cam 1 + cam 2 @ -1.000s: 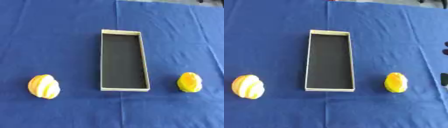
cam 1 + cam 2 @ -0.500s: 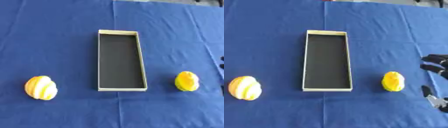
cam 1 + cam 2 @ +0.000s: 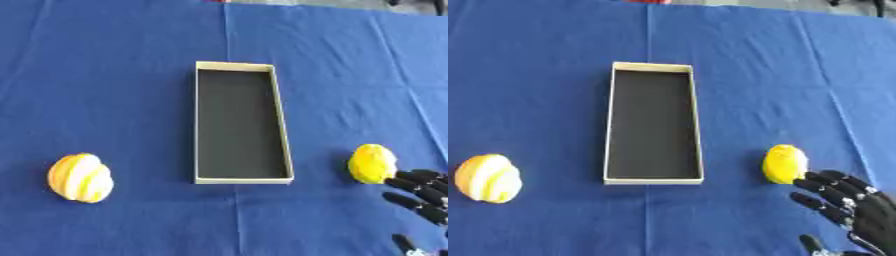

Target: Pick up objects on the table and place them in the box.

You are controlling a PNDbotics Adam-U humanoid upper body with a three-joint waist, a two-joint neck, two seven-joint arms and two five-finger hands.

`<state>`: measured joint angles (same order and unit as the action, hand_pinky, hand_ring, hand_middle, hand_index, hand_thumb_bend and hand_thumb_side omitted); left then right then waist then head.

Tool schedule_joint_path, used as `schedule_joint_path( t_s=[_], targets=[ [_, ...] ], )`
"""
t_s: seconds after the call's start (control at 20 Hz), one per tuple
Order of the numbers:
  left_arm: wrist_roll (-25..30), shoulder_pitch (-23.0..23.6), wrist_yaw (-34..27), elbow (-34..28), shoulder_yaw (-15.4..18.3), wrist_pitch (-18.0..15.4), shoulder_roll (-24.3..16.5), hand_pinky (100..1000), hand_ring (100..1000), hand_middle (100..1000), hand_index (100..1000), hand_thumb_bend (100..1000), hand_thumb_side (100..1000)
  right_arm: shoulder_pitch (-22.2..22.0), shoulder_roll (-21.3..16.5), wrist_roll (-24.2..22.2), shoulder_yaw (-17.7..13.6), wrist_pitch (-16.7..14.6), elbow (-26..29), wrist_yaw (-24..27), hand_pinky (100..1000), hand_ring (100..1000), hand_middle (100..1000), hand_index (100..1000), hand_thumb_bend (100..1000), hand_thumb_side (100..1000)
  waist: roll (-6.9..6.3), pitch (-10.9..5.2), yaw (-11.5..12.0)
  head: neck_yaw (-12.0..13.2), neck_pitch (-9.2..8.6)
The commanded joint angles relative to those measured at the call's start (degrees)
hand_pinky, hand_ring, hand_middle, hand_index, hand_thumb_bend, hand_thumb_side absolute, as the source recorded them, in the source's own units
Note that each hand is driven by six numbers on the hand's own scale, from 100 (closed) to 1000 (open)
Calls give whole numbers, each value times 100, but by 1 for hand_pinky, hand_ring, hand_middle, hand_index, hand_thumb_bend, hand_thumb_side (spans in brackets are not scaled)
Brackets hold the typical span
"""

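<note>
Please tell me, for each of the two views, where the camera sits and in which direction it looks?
Left eye view: in the head, looking down at the blue tablecloth; only the right hand's fingers show.
Right eye view: beside it, same downward look; more of the right hand shows.
Both share the open cardboard box, the yellow lemon-shaped object and the yellow-and-white striped object.

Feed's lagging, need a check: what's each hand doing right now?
Right hand: open, fingers spread beside the yellow fruit, holding nothing.
Left hand: not in view.

- Blue cloth (image 3: 105, 75) covers the table, with fold creases crossing it.
- A strip of grey floor (image 3: 737, 2) shows beyond its far edge.
</note>
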<state>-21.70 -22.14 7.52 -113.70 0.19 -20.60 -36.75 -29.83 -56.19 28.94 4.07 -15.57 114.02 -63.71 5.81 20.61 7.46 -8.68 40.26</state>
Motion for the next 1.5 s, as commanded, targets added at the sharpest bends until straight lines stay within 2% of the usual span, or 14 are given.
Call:
schedule_joint_path(
  t_s=[0.05, 0.3, 0.55, 0.7, 0.9, 1.0, 1.05, 1.1, 1.15, 1.2, 1.5],
  targets=[
    [37, -60, -22, -89, 13, -1, -88, 950, 744, 749, 878, 100, 584, 75, -115, 180, -48, 153, 57, 217, 846, 902, 853, 909, 192, 435, -17, -78, 10, -21, -37],
    [54, -43, -25, -89, 12, 9, -92, 951, 743, 748, 877, 100, 583, 282, -170, 272, -373, 112, 57, 864, 842, 897, 844, 901, 172, 438, 0, -72, 4, 7, -9],
    [61, -40, -18, -89, 8, 9, -99, 950, 743, 748, 877, 100, 583, 426, -234, 283, -654, -50, 57, 1260, 841, 898, 848, 904, 161, 432, 7, -70, -6, 31, -5],
    [66, -36, -14, -89, 3, 11, -107, 950, 743, 748, 877, 100, 583, 508, -324, 207, -792, -2, 57, 1505, 844, 902, 849, 907, 175, 412, 9, -70, -9, 21, -18],
    [87, -68, -24, -89, -19, 4, -99, 950, 742, 747, 877, 100, 583, 625, -416, -186, -835, 146, 57, 1662, 860, 915, 861, 911, 251, 314, 20, -50, 38, -35, -58],
    [95, -71, -33, -89, -22, 5, -93, 952, 741, 746, 877, 100, 582, 681, -427, -458, -805, 225, 57, 1668, 876, 927, 863, 917, 349, 182, 27, -30, 66, -69, -74],
    [100, -71, -37, -89, -24, 6, -90, 952, 740, 745, 877, 100, 582, 708, -429, -601, -788, 259, 57, 1675, 881, 930, 862, 918, 439, 100, 31, -20, 78, -83, -81],
    [107, -73, -42, -89, -28, 6, -87, 952, 739, 745, 877, 100, 582, 732, -428, -758, -764, 271, 57, 1677, 883, 933, 865, 923, 506, 100, 36, -7, 91, -97, -88],
    [114, -75, -48, -89, -31, 7, -85, 953, 739, 745, 877, 100, 582, 757, -425, -904, -748, 268, 57, 1689, 885, 934, 866, 924, 483, 100, 39, 2, 99, -104, -93],
    [118, -80, -53, -89, -33, 6, -85, 953, 738, 744, 877, 100, 582, 789, -418, -1006, -739, 262, 57, 1732, 883, 936, 867, 934, 422, 100, 40, 15, 108, -111, -98],
    [154, -94, -78, -89, -47, 1, -79, 954, 735, 741, 877, 100, 581, 923, -411, -1295, -828, 255, 57, 2127, 883, 938, 869, 938, 416, 100, 45, 69, 144, -121, -123]
  ],
)
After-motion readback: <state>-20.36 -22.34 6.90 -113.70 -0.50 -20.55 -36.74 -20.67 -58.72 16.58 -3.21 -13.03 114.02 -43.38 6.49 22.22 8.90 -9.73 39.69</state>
